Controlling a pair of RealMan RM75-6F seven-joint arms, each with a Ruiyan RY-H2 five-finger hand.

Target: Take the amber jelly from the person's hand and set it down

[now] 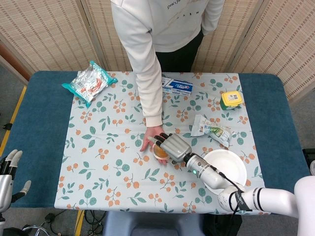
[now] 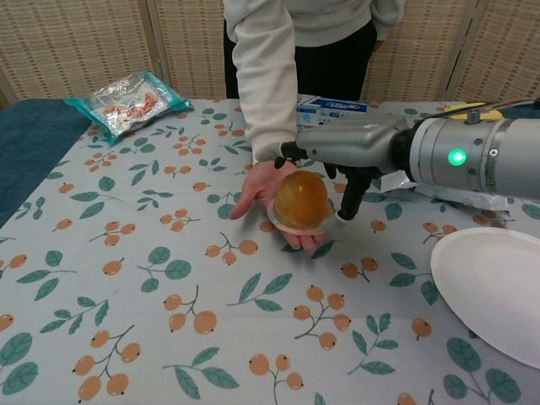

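Amber jelly (image 2: pixel 305 201) sits on the person's palm (image 2: pixel 268 187). Your right hand (image 2: pixel 342 156) hovers just above it, fingers apart, empty; jelly lies directly below. Left hand (image 1: pixel 9 169) is well away.
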